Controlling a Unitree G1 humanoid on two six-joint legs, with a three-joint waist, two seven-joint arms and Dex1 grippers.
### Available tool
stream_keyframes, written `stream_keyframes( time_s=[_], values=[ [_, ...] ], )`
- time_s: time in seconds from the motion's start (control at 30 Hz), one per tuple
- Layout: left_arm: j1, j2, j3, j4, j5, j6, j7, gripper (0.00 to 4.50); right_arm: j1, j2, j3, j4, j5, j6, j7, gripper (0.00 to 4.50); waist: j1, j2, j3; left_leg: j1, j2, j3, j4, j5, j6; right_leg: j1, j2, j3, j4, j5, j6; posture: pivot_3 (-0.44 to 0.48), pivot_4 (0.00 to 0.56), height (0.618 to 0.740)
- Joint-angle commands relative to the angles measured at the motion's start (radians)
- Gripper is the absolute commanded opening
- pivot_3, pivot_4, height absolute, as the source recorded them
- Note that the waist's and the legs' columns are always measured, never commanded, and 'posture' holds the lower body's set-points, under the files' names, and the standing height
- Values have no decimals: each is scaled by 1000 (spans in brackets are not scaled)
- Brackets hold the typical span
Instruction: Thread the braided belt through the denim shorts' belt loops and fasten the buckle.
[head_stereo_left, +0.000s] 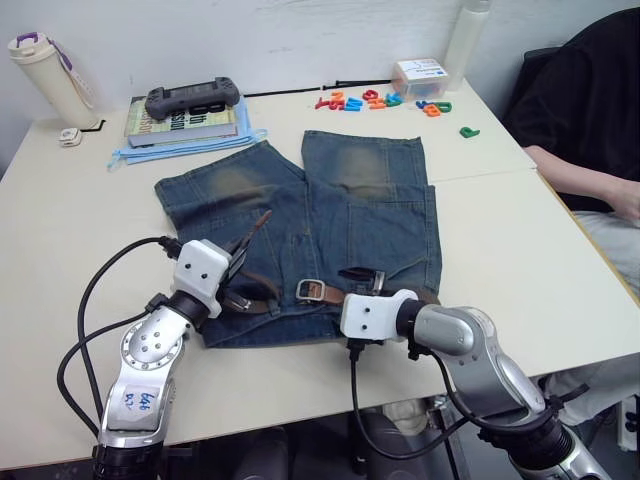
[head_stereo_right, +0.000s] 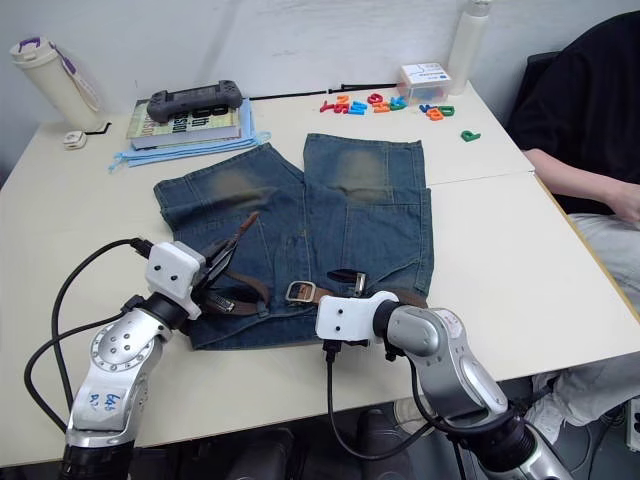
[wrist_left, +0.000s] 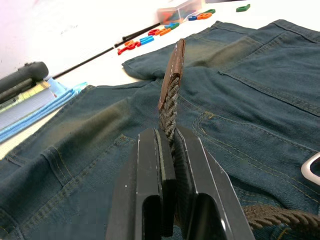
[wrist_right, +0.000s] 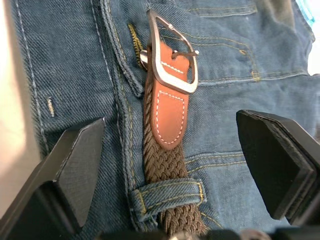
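Belt (wrist_right: 165, 165) runs along the shorts' (head_stereo_left: 370, 215) waistband, already under a loop (wrist_right: 167, 196) just short of the buckle (wrist_right: 172, 57). Left gripper (wrist_left: 167, 150) pinches the belt's free end, lifted off the denim; right gripper (wrist_right: 170, 150) hangs spread either side of the strap. Probably best to steady the buckle, then feed the tip straight into its frame.

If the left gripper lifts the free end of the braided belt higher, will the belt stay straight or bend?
Probably it bends. The left gripper pinches the braided belt, and only the short leather-tipped end stands up; beside the fingers the braid curves limply over the denim shorts. The woven surface looks rough, so slipping seems unlikely.
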Motion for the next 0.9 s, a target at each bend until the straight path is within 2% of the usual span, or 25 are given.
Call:
stream_keyframes(
  time_s=[0.03,0.17,0.27,0.5,0.7,0.9],
  values=[
    [3,10,12,-42,-8,-7,0,0,12,11,7,8,-33,15,-41,4481,0,0,0,0,0,0,0,0,0,0,0,0,0,0,0,0,150,714],
    [7,16,1,-43,-5,-12,-7,0,21,48,9,7,-56,66,-77,4481,-1,-1,-1,0,0,0,0,0,0,0,0,0,2,0,0,0,150,714],
    [12,19,-6,-45,-4,-17,-14,0,22,75,16,8,-68,98,-96,3666,-2,-1,-1,0,0,0,1,0,0,0,0,0,3,0,0,0,150,714],
    [10,22,-15,-48,-7,-16,-25,0,15,103,38,1,-79,127,-108,121,-2,-1,-1,0,0,0,1,0,0,0,0,0,3,0,0,0,150,714],
    [3,30,-35,-41,8,-24,-33,0,18,125,32,-3,-70,143,-127,47,-2,-1,-1,0,0,0,1,0,0,0,0,0,3,0,0,0,150,714],
    [51,47,-55,-61,-10,12,-64,0,17,248,-38,-29,-41,271,-203,47,-7,-1,-1,0,0,0,1,0,-1,0,0,0,3,0,0,0,150,714]
  ],
)
